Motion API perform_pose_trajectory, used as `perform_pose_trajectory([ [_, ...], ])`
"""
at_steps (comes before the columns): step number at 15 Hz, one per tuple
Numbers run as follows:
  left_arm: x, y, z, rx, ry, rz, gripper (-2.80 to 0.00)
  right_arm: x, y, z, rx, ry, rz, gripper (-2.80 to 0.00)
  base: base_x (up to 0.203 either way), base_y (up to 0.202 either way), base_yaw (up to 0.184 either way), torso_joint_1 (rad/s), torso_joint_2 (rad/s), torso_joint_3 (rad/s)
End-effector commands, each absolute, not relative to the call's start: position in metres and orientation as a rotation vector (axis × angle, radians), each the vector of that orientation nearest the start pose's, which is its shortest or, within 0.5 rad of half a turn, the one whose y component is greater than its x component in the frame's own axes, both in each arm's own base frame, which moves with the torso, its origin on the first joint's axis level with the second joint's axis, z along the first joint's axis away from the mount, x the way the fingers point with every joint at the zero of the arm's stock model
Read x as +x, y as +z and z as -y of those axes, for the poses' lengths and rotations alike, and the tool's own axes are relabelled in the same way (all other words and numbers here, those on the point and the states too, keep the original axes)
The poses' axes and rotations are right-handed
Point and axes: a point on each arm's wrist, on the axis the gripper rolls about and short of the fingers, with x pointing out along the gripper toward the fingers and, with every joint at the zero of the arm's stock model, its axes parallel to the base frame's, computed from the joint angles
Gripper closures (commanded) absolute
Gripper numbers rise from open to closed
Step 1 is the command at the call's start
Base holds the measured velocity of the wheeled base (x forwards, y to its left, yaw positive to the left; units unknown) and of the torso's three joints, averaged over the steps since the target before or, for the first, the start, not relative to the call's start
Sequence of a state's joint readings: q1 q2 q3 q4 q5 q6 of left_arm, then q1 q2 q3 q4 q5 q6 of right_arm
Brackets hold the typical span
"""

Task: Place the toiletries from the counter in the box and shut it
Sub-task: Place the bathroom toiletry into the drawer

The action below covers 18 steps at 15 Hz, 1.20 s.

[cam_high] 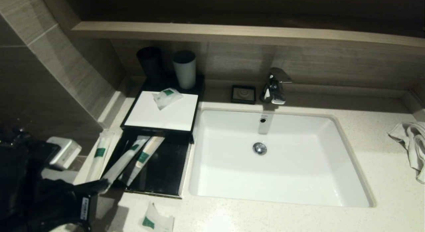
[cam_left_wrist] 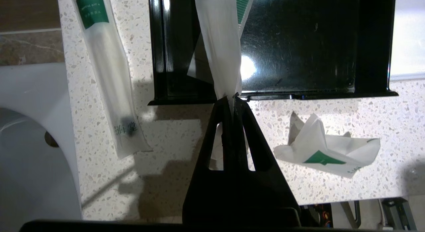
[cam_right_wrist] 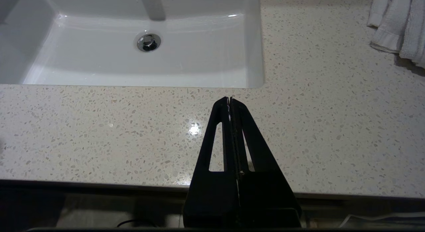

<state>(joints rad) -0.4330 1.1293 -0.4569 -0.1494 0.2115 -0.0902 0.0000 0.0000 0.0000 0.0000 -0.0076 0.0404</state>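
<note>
The black box with a white top panel stands left of the sink, its black drawer pulled out toward me. My left gripper is shut on the end of a long translucent packet that slants over the drawer's front left corner. A second long packet lies in the drawer beside it. A third long packet lies on the counter left of the box. One sachet rests on the white panel, another on the counter before the drawer.
The white sink and tap fill the middle. A black cup and a grey cup stand on the back of the box, a soap dish beside them. A white towel lies far right. My right gripper hovers shut over the counter's front edge.
</note>
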Motion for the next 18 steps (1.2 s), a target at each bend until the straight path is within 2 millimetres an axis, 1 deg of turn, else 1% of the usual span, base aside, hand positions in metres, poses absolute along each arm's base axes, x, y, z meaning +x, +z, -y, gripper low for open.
perform_pose_trajectory([
  [1,0.147,0.162,0.063,0.091,-0.188,-0.542,0.0,-0.023,0.076,0.0,0.041,-0.008,-0.001,0.0,0.0,0.0,0.0,0.0,0.0,0.0],
  [3,0.154,0.162,0.066,0.082,-0.189,-0.52,0.0,-0.023,0.076,0.0,0.041,-0.008,-0.001,0.0,0.0,0.0,0.0,0.0,0.0,0.0],
  [9,0.167,0.155,0.072,0.092,-0.186,-0.539,0.0,-0.023,0.076,0.0,0.041,-0.008,-0.001,0.0,0.0,0.0,0.0,0.0,0.0,0.0],
  [11,0.173,0.152,0.07,0.101,-0.168,-0.554,0.0,-0.023,0.076,0.0,0.041,-0.008,-0.001,0.0,0.0,0.0,0.0,0.0,0.0,0.0],
  [15,0.188,0.152,0.069,0.111,-0.136,-0.567,0.0,-0.023,0.076,0.0,0.041,-0.008,-0.001,0.0,0.0,0.0,0.0,0.0,0.0,0.0],
  [18,0.19,0.15,0.069,0.124,-0.14,-0.575,0.0,-0.023,0.076,0.0,0.04,-0.008,-0.001,0.0,0.0,0.0,0.0,0.0,0.0,0.0],
])
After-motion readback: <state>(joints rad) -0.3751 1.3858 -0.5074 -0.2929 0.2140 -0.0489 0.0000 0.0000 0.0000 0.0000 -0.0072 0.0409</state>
